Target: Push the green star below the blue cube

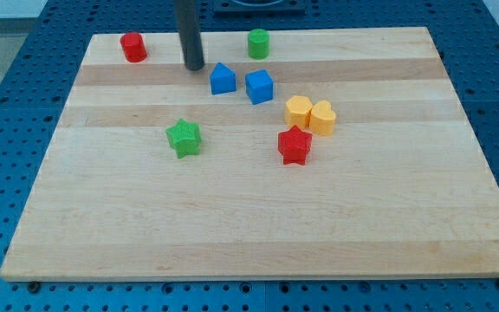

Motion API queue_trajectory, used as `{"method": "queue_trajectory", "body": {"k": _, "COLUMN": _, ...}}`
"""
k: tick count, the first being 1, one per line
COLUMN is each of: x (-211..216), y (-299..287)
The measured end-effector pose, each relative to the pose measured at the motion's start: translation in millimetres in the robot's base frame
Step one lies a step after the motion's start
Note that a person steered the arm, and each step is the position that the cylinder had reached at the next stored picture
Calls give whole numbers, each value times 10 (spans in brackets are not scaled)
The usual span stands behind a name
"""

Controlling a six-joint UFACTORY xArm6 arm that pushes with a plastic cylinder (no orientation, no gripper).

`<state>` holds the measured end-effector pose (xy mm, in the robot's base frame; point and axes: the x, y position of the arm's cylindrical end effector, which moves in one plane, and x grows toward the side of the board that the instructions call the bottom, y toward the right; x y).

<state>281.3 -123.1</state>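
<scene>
Camera view: my tip near the table's top edge, well apart from green star and blue cube; no jaws fitted.

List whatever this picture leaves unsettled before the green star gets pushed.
- Rod above my tip: cut off by the view's top edge; the arm is unseen.
- Yellow blocks: pressed together, so their shapes are unclear.
- Green star: surface detail blurred.
</scene>
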Motion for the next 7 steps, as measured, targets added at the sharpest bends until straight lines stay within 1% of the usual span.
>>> {"method": "queue_trajectory", "body": {"k": 1, "x": 277, "y": -312}}
{"method": "queue_trajectory", "body": {"k": 2, "x": 730, "y": -421}}
{"method": "queue_trajectory", "body": {"k": 4, "x": 1575, "y": -409}}
{"method": "queue_trajectory", "body": {"k": 5, "x": 1853, "y": -280}}
{"method": "queue_trajectory", "body": {"k": 7, "x": 1803, "y": 235}}
